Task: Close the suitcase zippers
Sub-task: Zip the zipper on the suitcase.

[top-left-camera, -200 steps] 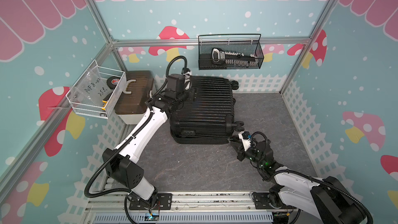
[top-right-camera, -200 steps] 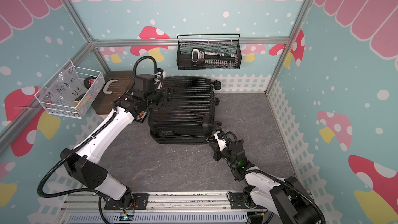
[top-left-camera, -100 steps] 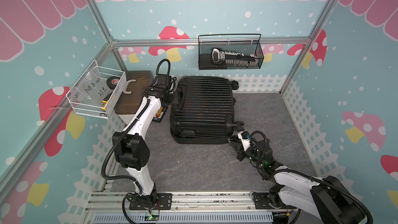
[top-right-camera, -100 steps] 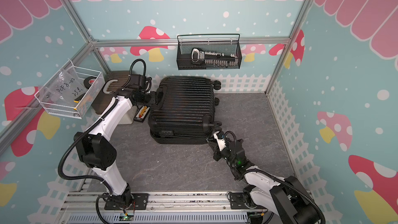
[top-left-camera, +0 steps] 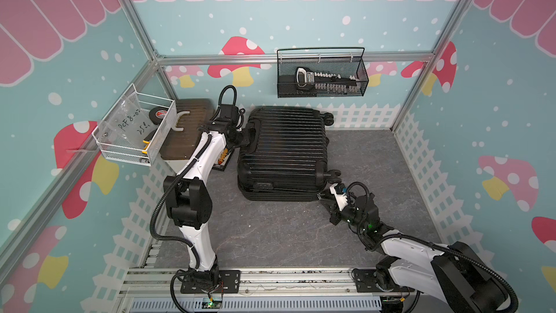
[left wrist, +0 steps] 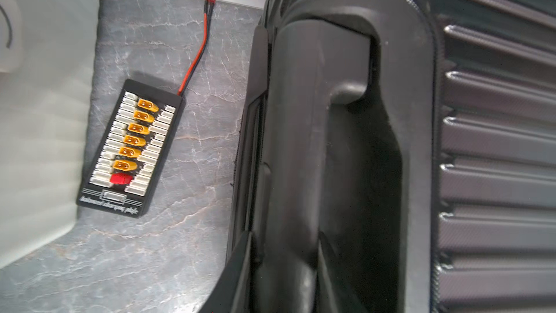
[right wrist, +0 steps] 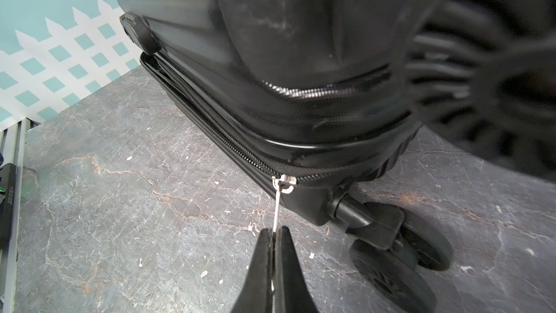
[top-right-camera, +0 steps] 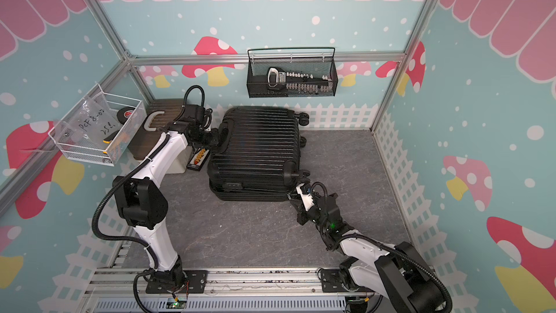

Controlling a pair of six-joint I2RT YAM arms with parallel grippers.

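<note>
left arm swung off the top of the shell toward the case's handle end since a second ago, claw narrowing on the way; right arm kept its place. nearest, right gripper (right wrist: pixel 274 230) was pressed together on the silver pull tab (right wrist: pixel 277 206), with the slider sitting at the near corner by a wheel (right wrist: pixel 421 245). zippers (right wrist: pixel 222 130) looked still parted along the near side past the slider and closed behind it, so most of the run looked undone. suitcase (top-left-camera: pixel 282 146) lay flat on the grey table (top-left-camera: pixel 270 236), mid-floor, lid down, seam slightly gapped along the near edge. farther back, left gripper (top-left-camera: pixel 239 139) had its jaws on either side of the top handle (left wrist: pixel 294 146); couldn't tell if they were clamped yet or just around it. it read as bracing the case so the right arm's pull wouldn't drag it. risk: case sliding if that hold was loose. beside the handle lay a charging board (left wrist: pixel 129 146), then the white box (top-left-camera: pixel 186 133); a mesh basket (top-left-camera: pixel 322 76) hung on the far wall.
</note>
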